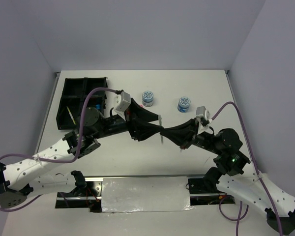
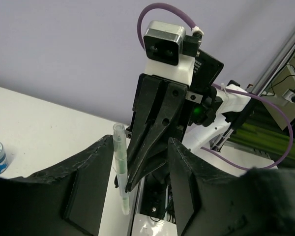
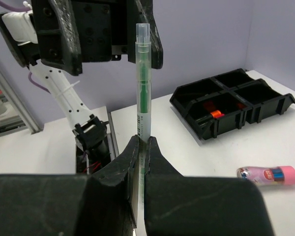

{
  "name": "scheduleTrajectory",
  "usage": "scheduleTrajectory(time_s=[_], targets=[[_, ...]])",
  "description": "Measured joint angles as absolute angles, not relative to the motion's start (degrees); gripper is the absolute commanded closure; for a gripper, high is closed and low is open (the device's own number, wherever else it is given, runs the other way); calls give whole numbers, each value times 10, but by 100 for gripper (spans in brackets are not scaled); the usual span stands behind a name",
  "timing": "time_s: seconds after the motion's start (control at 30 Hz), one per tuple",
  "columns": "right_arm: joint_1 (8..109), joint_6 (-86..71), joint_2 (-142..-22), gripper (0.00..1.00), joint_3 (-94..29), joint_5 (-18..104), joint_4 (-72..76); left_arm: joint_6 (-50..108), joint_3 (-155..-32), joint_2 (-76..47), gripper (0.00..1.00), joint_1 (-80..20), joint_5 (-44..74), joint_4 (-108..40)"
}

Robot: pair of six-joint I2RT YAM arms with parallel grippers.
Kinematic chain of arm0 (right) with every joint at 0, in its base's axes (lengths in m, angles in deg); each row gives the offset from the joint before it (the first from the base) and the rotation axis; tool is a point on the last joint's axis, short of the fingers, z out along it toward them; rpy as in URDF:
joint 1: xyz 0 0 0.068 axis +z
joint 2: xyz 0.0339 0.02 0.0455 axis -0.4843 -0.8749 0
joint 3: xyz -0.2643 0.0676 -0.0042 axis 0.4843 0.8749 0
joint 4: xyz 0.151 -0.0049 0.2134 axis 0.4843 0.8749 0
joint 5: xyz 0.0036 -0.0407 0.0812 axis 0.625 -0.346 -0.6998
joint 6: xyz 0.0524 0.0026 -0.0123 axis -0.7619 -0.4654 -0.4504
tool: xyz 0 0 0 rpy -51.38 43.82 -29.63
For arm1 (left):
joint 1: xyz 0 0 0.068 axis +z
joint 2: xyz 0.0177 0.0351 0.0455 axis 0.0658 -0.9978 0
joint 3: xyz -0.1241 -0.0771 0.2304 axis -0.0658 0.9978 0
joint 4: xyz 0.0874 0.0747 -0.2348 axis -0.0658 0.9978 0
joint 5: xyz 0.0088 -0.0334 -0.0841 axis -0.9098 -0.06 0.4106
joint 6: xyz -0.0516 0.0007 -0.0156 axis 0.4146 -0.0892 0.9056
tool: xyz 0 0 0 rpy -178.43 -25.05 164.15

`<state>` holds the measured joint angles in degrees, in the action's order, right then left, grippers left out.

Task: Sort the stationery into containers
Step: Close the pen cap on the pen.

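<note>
A thin green-and-clear pen (image 3: 142, 88) stands upright above the table's middle, and my right gripper (image 3: 142, 143) is shut on its lower part. My left gripper (image 2: 140, 169) faces the right one, with its jaws partly open on either side of the pen (image 2: 120, 164). The pen sits close to the left-hand finger (image 2: 91, 179); I cannot tell if it touches. From above, the two grippers (image 1: 160, 127) (image 1: 165, 132) meet tip to tip. The black organiser tray (image 1: 83, 98) lies at the far left, holding a yellow-green pen (image 1: 71, 116) and an orange-capped marker (image 3: 214, 114).
Two round blue-white tubs (image 1: 148, 98) (image 1: 184, 103) stand behind the grippers. A pink tube (image 3: 269, 175) lies on the table to the right of the tray (image 3: 226, 101). Purple cables arc over both arms. A foil-covered plate (image 1: 145, 194) sits between the arm bases.
</note>
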<state>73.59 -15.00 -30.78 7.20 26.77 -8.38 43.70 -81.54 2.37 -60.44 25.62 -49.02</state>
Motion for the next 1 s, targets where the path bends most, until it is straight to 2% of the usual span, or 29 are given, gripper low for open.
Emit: scheduleTrajectory(time_s=[0.2,0.27,0.37,0.4,0.47,0.5,0.6,0.63,0.67,0.7,0.77,0.87,0.9,0.97,1.0], targets=[[736,-155,-313,100,63,260,-88,435,-816,15,40,-604,249,-473],[736,-157,-314,100,63,259,-89,435,-816,9,43,-604,244,-467],[736,-161,-314,100,63,252,-93,435,-816,2,55,-604,239,-459],[736,-162,-315,100,63,249,-95,435,-816,1,72,-604,239,-460],[736,-165,-319,100,63,244,-96,434,-816,-2,87,-604,241,-461],[735,-167,-321,100,62,243,-97,431,-816,-2,99,-605,240,-460],[734,-173,-326,98,62,245,-102,428,-818,-2,100,-604,247,-460],[734,-174,-326,87,62,245,-103,428,-818,-2,100,-604,250,-460],[734,-177,-327,71,60,243,-102,424,-819,-2,100,-604,255,-460],[734,-181,-329,44,57,239,-99,420,-820,-2,100,-603,258,-460],[734,-179,-343,42,44,225,-95,418,-828,-5,100,-603,275,-453],[734,-176,-371,46,23,200,-88,411,-845,-10,100,-604,303,-445],[734,-176,-379,59,20,195,-87,406,-849,-11,100,-604,312,-443],[735,-179,-391,78,18,176,-88,392,-858,-11,100,-603,319,-431],[737,-179,-395,100,16,170,-88,389,-859,-11,100,-602,321,-428]])
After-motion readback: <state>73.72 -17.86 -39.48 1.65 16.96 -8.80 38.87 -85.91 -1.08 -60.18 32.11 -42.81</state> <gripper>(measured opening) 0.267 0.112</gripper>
